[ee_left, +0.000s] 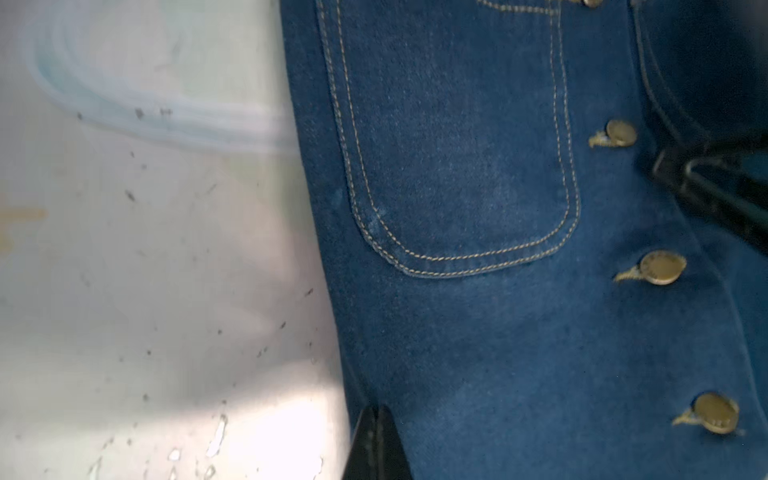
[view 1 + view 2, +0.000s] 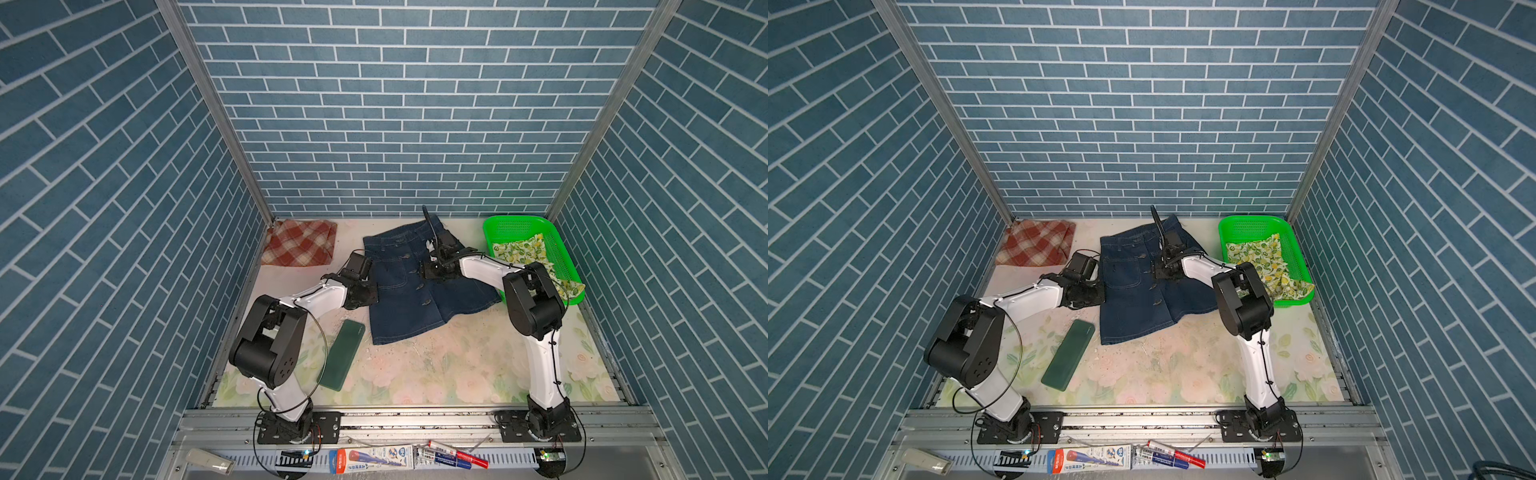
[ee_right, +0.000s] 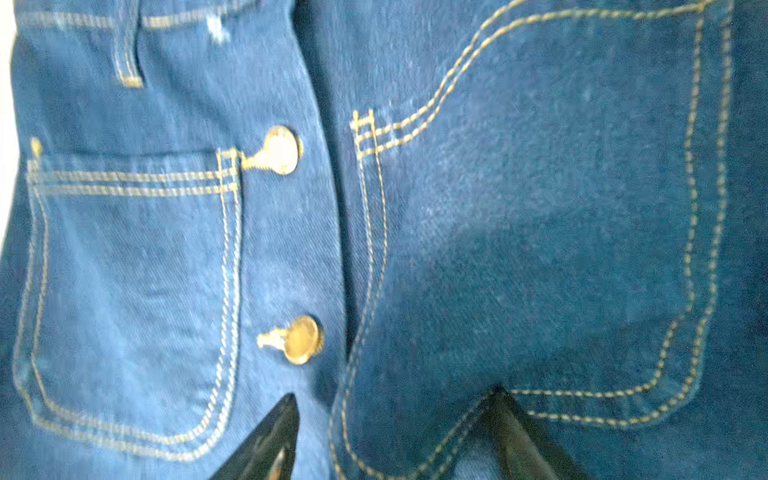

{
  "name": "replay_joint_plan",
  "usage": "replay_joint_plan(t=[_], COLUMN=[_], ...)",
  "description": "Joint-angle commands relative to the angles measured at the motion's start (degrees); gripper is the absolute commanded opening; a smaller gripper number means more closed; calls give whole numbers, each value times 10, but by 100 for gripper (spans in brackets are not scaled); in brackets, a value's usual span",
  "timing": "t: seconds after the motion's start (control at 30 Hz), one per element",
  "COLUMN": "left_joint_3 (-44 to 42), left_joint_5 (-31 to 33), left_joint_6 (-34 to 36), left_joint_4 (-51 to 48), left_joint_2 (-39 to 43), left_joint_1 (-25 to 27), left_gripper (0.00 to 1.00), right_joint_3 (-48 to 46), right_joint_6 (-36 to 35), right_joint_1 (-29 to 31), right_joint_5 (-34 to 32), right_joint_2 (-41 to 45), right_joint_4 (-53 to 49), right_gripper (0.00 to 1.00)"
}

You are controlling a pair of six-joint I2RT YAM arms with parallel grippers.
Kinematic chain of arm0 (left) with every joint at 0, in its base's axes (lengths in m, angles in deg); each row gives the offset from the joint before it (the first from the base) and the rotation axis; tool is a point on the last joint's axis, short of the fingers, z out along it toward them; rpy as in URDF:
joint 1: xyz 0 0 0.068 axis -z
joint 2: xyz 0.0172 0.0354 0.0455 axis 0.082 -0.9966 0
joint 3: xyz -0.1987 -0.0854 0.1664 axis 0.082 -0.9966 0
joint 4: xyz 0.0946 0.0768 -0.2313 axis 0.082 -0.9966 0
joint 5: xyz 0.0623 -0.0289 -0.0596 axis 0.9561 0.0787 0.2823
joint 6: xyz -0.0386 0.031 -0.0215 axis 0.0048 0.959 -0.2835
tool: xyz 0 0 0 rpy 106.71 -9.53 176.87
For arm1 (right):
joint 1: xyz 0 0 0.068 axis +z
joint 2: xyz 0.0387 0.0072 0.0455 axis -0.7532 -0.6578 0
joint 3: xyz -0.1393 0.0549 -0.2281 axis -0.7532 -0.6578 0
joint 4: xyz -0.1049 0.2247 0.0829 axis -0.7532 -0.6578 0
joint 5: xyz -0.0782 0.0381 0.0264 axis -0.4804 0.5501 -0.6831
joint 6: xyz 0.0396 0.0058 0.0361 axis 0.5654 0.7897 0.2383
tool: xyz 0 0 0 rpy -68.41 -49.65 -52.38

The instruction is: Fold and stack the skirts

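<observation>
A dark blue denim skirt (image 2: 415, 307) (image 2: 1142, 307) lies spread, buttons up, in the middle of the table. My left gripper (image 2: 370, 296) (image 1: 376, 411) is shut on its left side edge, fingertips together where the cloth meets the table. My right gripper (image 2: 430, 272) (image 3: 395, 415) is open over the skirt's upper middle, its fingers (image 3: 282, 432) standing either side of a raised fold by the button row. A folded rust-red and cream plaid skirt (image 2: 299, 247) lies at the back left corner. The lemon-print skirt (image 2: 523, 249) lies crumpled in the basket.
A green mesh basket (image 2: 515, 220) stands at the back right, with the lemon skirt hanging over its front rim. A flat dark green pad (image 2: 343, 353) lies at the front left beside the denim hem. Blue brick walls close three sides.
</observation>
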Motion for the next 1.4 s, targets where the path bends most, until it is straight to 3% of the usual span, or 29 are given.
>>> replay_joint_plan(t=[0.0, 0.27, 0.5, 0.67, 0.83, 0.9, 1.07, 1.37], left_joint_3=[-14, -55, -79, -76, -61, -52, -2, 80], left_joint_5=[-7, 17, 76, 48, 31, 39, 72, 132], left_joint_6=[-14, -31, -48, -51, -57, -51, -19, 17], left_joint_4=[-6, -29, -60, -39, -16, -19, -53, -109], left_joint_2=[21, 81, 135, 115, 100, 101, 97, 34], left_joint_1=[14, 27, 20, -10, -7, -7, -7, -8], left_gripper=[0, 0, 0, 0, 56, 66, 75, 76], right_joint_3=[14, 14, -37, -72, -110, -121, -104, 25], right_joint_6=[-19, -54, -67, -78, -104, -114, -155, -206], right_joint_1=[0, -2, -13, -26, -47, -64, -88, -108], right_joint_5=[18, -1, -8, -39, -86, -83, -81, -74], right_joint_2=[-37, -10, 79, 129, 173, 184, 180, 69], right_joint_4=[-24, -46, -48, -65, -99, -106, -125, -151], right_gripper=[72, 74, 77, 79, 81, 81, 80, 79])
